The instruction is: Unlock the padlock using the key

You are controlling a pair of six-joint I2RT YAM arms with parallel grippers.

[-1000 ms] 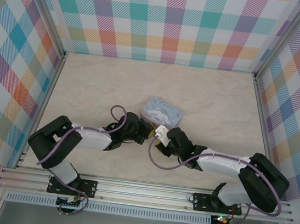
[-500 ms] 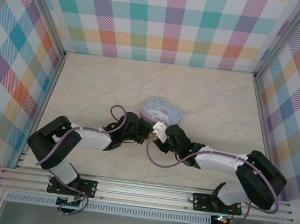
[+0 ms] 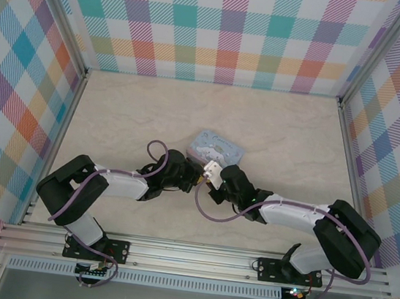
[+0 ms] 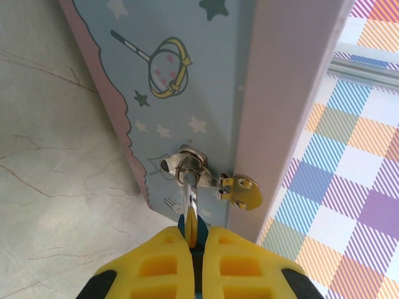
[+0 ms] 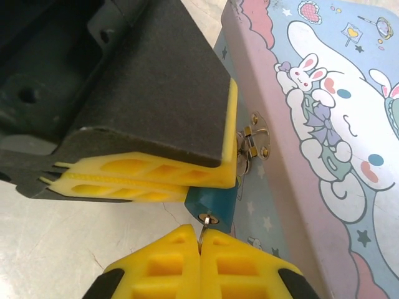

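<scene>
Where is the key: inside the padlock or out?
Inside: the key reaches into the padlock, pinched by the right claw.

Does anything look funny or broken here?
Nothing looks broken or spilled. The tin box sits crooked on the table, turned at a slant. That is likely because both claws are working its padlock: the left claw squeezes it, the right claw pinches the key.

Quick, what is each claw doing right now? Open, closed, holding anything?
The left gripper is shut on the padlock.
The right gripper is shut on the key.
</scene>
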